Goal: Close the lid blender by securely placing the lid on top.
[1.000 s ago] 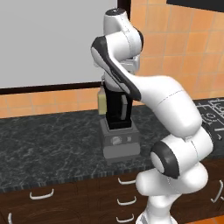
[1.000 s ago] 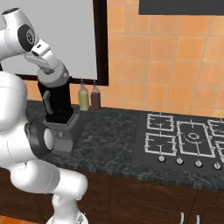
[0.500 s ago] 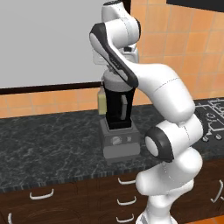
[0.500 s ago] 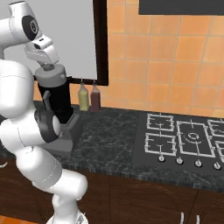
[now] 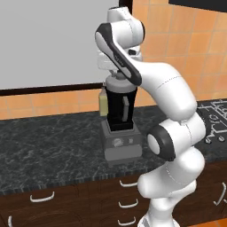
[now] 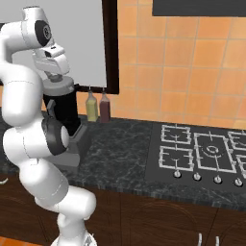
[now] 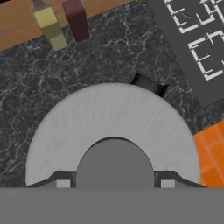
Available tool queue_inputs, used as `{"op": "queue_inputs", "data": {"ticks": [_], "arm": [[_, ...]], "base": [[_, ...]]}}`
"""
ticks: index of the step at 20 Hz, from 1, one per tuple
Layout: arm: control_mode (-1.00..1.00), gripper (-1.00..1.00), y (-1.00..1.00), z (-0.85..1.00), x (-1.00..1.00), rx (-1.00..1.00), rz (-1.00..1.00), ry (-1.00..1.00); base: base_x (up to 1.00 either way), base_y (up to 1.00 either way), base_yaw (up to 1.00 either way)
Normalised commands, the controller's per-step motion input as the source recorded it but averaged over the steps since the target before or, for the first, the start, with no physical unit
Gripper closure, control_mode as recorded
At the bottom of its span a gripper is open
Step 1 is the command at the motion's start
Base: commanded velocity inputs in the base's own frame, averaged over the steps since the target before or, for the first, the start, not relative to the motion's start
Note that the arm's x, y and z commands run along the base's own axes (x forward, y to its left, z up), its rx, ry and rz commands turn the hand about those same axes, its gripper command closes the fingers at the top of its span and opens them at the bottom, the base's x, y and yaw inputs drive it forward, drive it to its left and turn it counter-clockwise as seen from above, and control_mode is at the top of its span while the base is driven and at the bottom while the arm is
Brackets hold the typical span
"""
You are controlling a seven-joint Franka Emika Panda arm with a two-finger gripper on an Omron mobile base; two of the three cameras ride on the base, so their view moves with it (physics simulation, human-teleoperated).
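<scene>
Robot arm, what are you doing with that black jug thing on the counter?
The robot arm is putting the lid on the blender. The blender stands on the dark counter, and the grey lid sits at the top of its black jar, right under the robot's hand. The gripper is down around the knob in the middle of the lid. Two bottles stand by the wall, and the stove is off to the side.

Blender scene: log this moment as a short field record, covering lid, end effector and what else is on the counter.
lid: light grey disc on the mouth of the blender
end effector: directly above the lid, at its knob; open or shut cannot be told
bottles: yellowish bottle and dark red bottle by the wall
hob: right of the blender
</scene>
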Motion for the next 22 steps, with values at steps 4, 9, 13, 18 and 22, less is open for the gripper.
{"op": "queue_inputs", "data": {"ticks": [4,9,13,18,22], "arm": [[-1.00,-1.00,0.00,-0.01,-0.14,0.10,0.00,0.00],[-1.00,-1.00,-0.08,0.06,-0.07,0.14,0.00,-0.03],[-1.00,-1.00,-0.23,0.17,-0.30,0.16,0.00,-0.12],[-1.00,-1.00,-0.44,0.24,-0.46,0.20,0.00,-0.18],[-1.00,-1.00,-1.00,-0.05,-1.00,0.14,0.02,-0.28]], "base": [[0.00,0.00,0.00],[0.00,0.00,0.00],[0.00,0.00,0.00],[0.00,0.00,0.00],[0.00,0.00,0.00]]}}
